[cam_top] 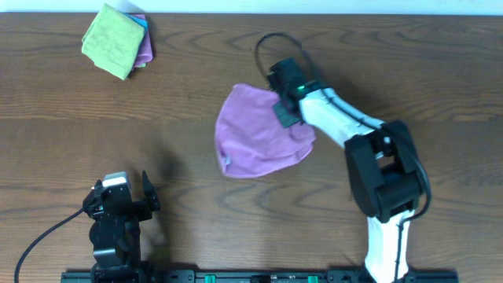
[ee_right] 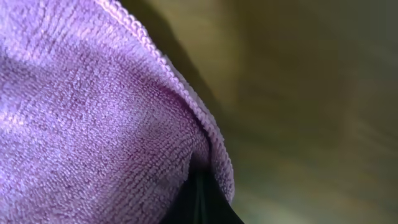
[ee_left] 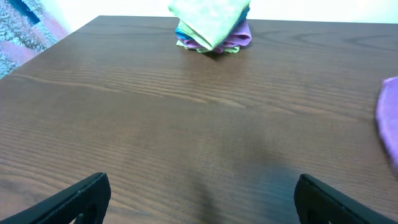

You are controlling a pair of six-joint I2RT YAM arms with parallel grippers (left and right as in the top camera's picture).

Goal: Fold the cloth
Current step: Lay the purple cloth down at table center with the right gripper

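Note:
A purple cloth (cam_top: 255, 134) lies loosely spread, mostly flat, in the middle of the brown table. My right gripper (cam_top: 284, 104) is at the cloth's upper right edge and is shut on it. In the right wrist view the purple cloth (ee_right: 93, 124) fills the left side, and its hemmed edge is pinched between the dark fingers (ee_right: 200, 202) at the bottom. My left gripper (cam_top: 126, 196) rests open and empty near the front left of the table. In the left wrist view its fingers (ee_left: 199, 199) are spread wide over bare wood, and the cloth's edge (ee_left: 390, 121) shows at far right.
A stack of folded cloths (cam_top: 118, 39), green on top with pink and blue beneath, sits at the back left corner; it also shows in the left wrist view (ee_left: 212, 25). A black cable (cam_top: 267, 43) loops behind the right arm.

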